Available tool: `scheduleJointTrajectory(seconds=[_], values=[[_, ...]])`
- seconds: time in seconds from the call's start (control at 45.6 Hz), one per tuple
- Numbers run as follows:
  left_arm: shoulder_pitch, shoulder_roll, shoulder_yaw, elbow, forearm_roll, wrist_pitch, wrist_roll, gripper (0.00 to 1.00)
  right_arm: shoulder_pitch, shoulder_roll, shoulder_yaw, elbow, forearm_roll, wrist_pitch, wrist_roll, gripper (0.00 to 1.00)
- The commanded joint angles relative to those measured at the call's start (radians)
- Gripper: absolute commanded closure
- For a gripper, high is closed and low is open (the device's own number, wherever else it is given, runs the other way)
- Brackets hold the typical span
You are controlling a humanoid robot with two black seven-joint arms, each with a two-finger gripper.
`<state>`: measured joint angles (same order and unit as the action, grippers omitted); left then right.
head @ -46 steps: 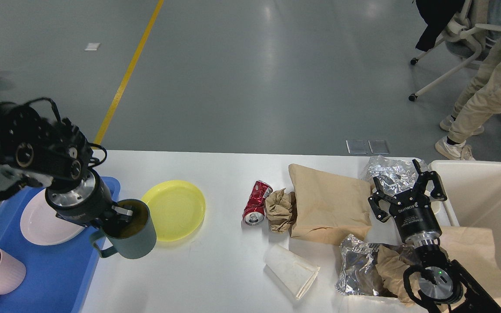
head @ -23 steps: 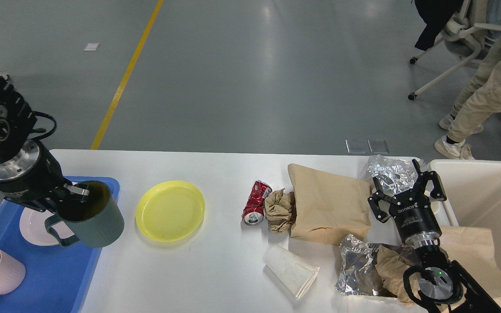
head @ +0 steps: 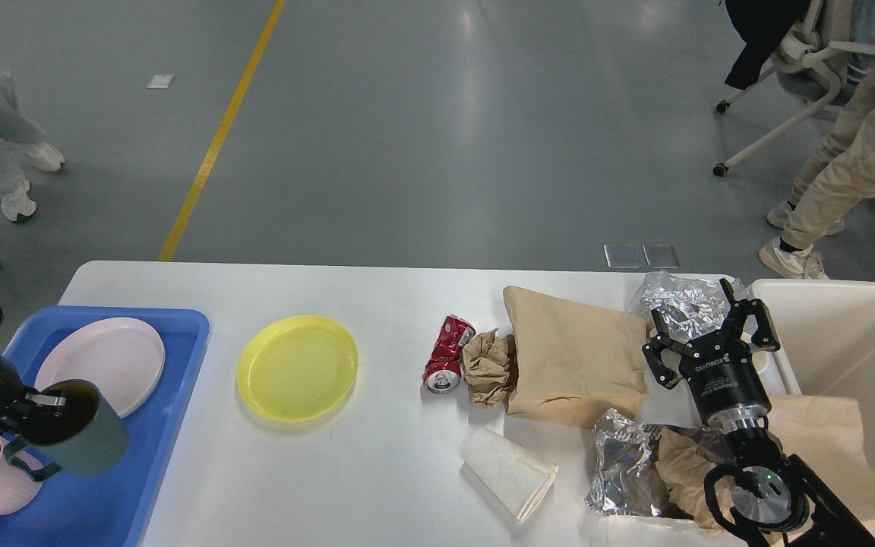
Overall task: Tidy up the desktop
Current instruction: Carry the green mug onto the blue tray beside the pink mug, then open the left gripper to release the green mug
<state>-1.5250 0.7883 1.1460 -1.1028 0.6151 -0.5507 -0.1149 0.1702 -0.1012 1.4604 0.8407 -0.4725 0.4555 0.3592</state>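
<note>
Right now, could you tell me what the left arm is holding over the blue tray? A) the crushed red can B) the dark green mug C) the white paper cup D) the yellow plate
B: the left gripper is clamped on the rim of the dark green mug above the blue tray, while the yellow plate, red can and paper cup lie on the white table.

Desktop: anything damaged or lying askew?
Yes. On the desktop a crushed red can lies on its side beside crumpled brown paper, and a white paper cup is tipped over near the front edge. Crumpled foil sits right of it.
</note>
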Motion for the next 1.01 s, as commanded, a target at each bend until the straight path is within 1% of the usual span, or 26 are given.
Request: scheduleJointTrajectory(seconds=[0.0,0.154,0.351,0.614,0.768,0.834,0.921,0.987], values=[[0.106,-0.003,-0.066,0.067,0.026,0.0,0.001,0.99,0.0,0.0,0.0,0.0,0.0,0.0,0.0,0.0],[0.16,-0.003,-0.114,0.112,0.054,0.023,0.0,0.99,0.002,0.0,0.0,-0.002,0.0,0.0,0.001,0.0],[0.253,-0.007,-0.167,0.124,0.064,0.078,0.0,0.99,0.002,0.0,0.0,-0.002,0.0,0.0,0.0,0.0],[0.278,-0.011,-0.172,0.123,0.071,0.089,0.001,0.98,0.002,0.0,0.0,0.0,0.0,0.0,0.0,0.0],[0.307,-0.026,-0.178,0.123,0.068,0.133,0.009,0.97,0.002,0.0,0.0,-0.002,0.0,0.0,0.0,0.0],[0.313,-0.032,-0.19,0.118,0.064,0.133,0.009,0.96,0.002,0.0,0.0,-0.002,0.0,0.0,0.0,0.0],[0.313,-0.034,-0.193,0.113,0.06,0.137,0.009,0.92,0.002,0.0,0.0,-0.002,0.0,0.0,0.0,0.0],[0.315,-0.034,-0.193,0.112,0.06,0.138,0.009,0.84,0.002,0.0,0.0,-0.002,0.0,0.0,0.0,0.0]])
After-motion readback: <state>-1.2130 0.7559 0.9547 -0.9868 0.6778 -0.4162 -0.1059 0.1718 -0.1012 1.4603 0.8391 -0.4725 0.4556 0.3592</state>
